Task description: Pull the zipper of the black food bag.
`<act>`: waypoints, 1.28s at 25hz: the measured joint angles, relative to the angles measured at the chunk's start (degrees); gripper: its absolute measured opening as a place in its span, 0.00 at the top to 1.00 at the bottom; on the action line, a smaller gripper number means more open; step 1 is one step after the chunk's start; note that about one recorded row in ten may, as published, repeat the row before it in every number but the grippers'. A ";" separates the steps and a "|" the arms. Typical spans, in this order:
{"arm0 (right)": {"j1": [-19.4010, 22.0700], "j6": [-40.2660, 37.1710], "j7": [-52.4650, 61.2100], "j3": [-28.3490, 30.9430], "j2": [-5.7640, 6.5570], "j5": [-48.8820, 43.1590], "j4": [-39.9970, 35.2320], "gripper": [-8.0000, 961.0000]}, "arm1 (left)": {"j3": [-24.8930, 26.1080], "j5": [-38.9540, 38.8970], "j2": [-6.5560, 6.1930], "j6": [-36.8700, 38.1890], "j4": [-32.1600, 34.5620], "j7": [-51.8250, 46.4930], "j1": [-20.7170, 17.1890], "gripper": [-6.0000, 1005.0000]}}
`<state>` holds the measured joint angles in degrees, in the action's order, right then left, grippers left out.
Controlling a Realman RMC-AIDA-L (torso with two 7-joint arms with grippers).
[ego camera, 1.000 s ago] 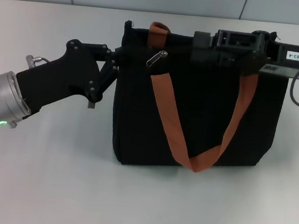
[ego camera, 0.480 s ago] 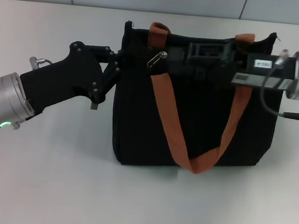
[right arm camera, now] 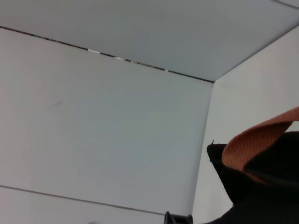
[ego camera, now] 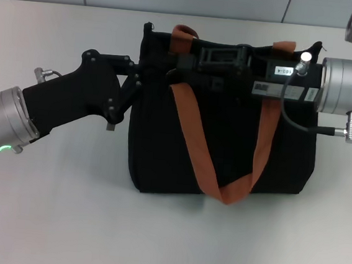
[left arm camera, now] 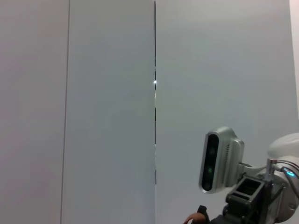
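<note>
The black food bag (ego camera: 224,149) stands upright mid-table, with orange-brown straps (ego camera: 191,140) hanging down its front. My left gripper (ego camera: 138,73) is at the bag's upper left corner, shut on the fabric edge there. My right gripper (ego camera: 177,70) reaches in from the right along the bag's top edge, to the near strap's upper end. The zipper pull is hidden under the right gripper. The right wrist view shows only a strap (right arm camera: 261,140) and a corner of the bag (right arm camera: 247,191).
The white table (ego camera: 61,221) lies around the bag, with a grey wall seam along the back. The right arm's silver wrist and cable (ego camera: 349,86) hang over the bag's right side. The left wrist view shows the right arm's camera housing (left arm camera: 219,161) against the wall.
My right gripper has moved left along the bag's top edge and now covers the silver pull tab that showed before. The bag's top has shifted slightly left. The left arm has held still.
</note>
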<state>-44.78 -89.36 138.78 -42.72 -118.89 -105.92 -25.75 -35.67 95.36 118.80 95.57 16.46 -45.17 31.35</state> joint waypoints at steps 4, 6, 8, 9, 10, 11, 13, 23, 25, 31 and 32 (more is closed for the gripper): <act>-0.26 0.05 0.09 0.47 -0.16 0.42 0.01 0.54 | -0.15 0.00 0.00 0.24 0.11 0.00 -0.03 0.97; -0.30 -0.37 0.11 0.34 -0.19 1.24 0.01 0.54 | -0.12 0.00 0.00 0.25 0.15 0.00 -0.07 0.97; -0.15 -0.50 0.12 0.28 -0.20 1.92 0.00 0.54 | 0.08 0.00 0.01 0.18 0.20 0.00 -0.13 0.97; -0.03 -0.41 0.12 0.30 -0.20 1.95 0.00 0.54 | 0.14 0.00 0.02 0.17 0.21 0.00 -0.14 0.97; 0.09 -0.23 0.12 0.31 -0.20 1.96 0.00 0.54 | 0.12 0.00 0.02 0.17 0.21 0.00 -0.13 0.97; 0.13 0.02 0.11 0.22 -0.20 1.96 0.00 0.54 | 0.07 0.00 0.03 0.20 0.17 0.00 -0.08 0.97; 0.08 0.34 0.12 0.01 -0.19 1.84 0.00 0.54 | -0.11 0.00 0.03 0.27 0.04 0.00 0.12 0.97; 2.62 -3.54 0.37 1.77 1.17 3.73 -2.52 0.54 | 0.25 0.00 0.03 -0.05 0.12 0.00 -0.02 0.97; 3.53 -4.50 0.46 2.16 1.82 5.12 -4.37 0.54 | 0.25 0.00 0.03 -0.06 0.20 0.00 -0.11 0.97; 3.94 -4.48 0.48 1.63 3.68 5.70 -7.65 0.55 | 0.25 0.00 0.03 -0.09 0.13 0.00 -0.05 0.97; 3.17 -4.02 0.48 0.99 3.99 4.43 -7.64 0.55 | 0.25 0.00 0.03 -0.11 0.04 0.00 0.07 0.97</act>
<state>-41.61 -93.38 139.26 -41.74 -114.90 -101.49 -33.39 -35.42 95.36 118.82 95.46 16.50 -45.17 31.42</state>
